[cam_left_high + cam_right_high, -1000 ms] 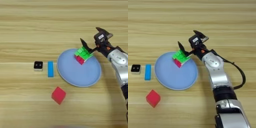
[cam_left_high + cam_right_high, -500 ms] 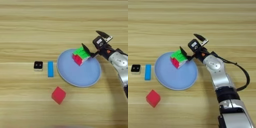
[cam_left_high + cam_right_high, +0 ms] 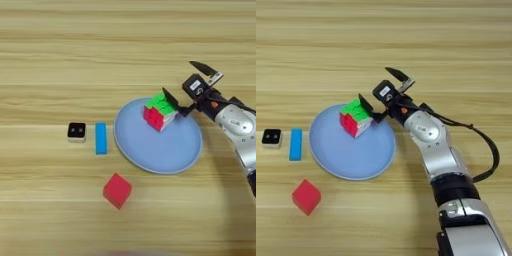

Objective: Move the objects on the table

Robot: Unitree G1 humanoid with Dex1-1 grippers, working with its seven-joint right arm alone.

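puzzle cube (image 3: pixel 160 111): green top, red-pink sides, tilted on blue plate (image 3: pixel 165 150) | jaws spread

The table (image 3: pixel 60 45) is of light wood with horizontal grain stripes. Directly on it lie a round blue plate (image 3: pixel 170 150), a flat blue bar (image 3: pixel 101 138) just left of the plate, a small black and white block (image 3: pixel 76 131) beside the bar, and a red cube (image 3: pixel 117 190) below the plate.
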